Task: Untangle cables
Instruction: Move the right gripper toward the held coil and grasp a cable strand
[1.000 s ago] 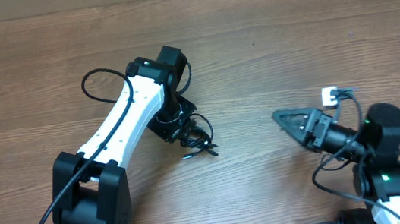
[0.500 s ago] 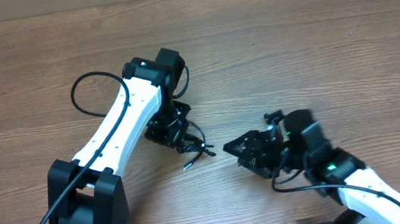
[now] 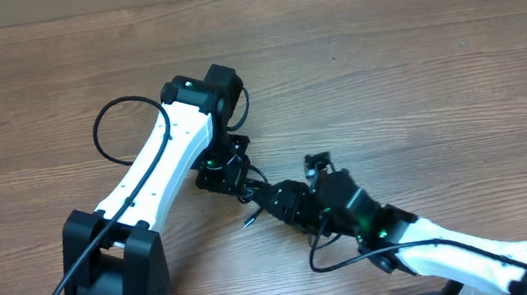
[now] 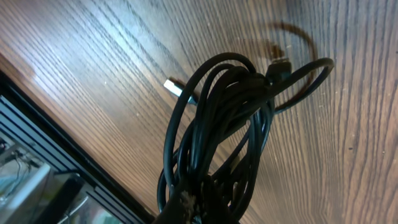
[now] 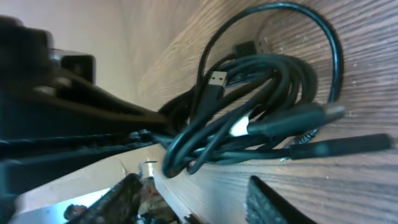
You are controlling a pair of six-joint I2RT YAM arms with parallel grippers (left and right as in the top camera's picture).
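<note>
Black cables (image 4: pixel 245 93) — bundled on table (image 3: pixel 413 49)

Tangled bundle of black cables (image 4: pixel 233 115)

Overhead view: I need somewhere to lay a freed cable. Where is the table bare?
Bare table runs along the far side beyond the left arm, and on the right beyond the right arm. Crowded: the centre, where left pincer and right pincer meet at the cables.

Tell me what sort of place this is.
Probably a robotics lab or test bench: a wood-grain table, two white robot arms, left arm and right arm, and a tangled bundle of black cables between them.
</note>
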